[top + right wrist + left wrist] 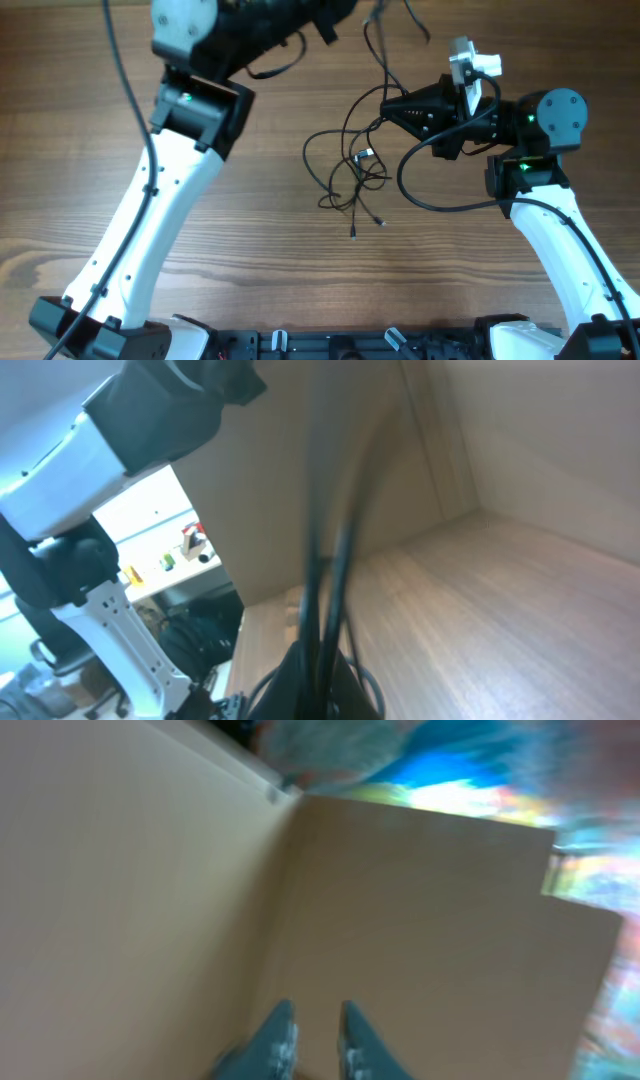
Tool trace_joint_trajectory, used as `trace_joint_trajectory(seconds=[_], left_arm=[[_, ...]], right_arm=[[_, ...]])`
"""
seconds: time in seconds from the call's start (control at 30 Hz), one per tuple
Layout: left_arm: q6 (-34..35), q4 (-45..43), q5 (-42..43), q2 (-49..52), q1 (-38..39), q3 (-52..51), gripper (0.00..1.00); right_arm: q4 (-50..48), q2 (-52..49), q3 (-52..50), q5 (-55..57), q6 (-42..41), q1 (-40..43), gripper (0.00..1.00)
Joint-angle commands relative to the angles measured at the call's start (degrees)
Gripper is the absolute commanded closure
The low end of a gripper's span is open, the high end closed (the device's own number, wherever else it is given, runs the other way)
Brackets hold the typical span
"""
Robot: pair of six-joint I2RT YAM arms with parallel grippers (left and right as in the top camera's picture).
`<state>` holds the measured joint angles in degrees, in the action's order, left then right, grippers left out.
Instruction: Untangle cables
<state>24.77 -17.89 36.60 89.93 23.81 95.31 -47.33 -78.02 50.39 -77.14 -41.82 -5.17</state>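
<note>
While right hand (pixel 385 107) pinches cables (pixel 362 156), left hand (pixel 315 1023) hangs slightly parted.

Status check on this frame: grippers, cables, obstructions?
Right gripper shut on cables. Left gripper slightly open, empty, away from them. Tangle hangs above table; right arm's thick cable loops beside it.
</note>
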Motion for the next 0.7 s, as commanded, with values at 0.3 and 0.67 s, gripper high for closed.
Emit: trace_joint_trajectory(seconds=[0.3,0.67], left_arm=[[-2.5,39.0,-8.1,-1.0,-6.7,0.6,0.00],[-35.7,59.5,10.1,-1.0,-3.5,0.6,0.00]], right_arm=[[-0.5,0.0,0.6,14.6,-9.5,-0.1,0.95],[-2.8,0.0,0.6,29.8,-21.6,-0.1,0.95]])
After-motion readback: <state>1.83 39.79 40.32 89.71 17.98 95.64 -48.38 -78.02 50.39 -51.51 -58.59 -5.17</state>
